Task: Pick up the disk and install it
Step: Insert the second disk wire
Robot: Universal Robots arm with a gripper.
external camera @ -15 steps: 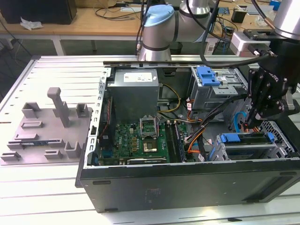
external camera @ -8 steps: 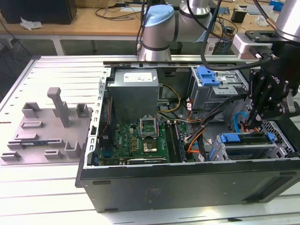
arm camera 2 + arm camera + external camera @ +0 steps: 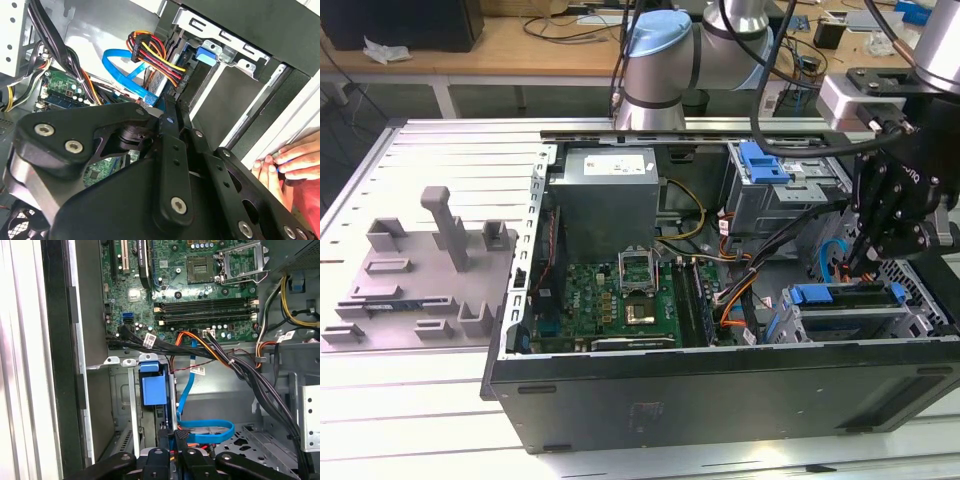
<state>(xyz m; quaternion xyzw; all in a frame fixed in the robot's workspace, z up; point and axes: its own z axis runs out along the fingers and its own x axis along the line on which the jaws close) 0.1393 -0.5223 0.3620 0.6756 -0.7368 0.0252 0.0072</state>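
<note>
low, gripper (image 3: pixel 868 262) beside disk (image 3: pixel 840 296)

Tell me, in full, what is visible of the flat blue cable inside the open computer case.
The flat blue cable is a thin, smooth ribbon, plastic by its look. In the first wrist view it comes out from under a bundle of black cables near the green motherboard and runs beside the blue plastic latch. It then seems to curl into a flat loop close to the black gripper. Its ends are hidden.
</note>
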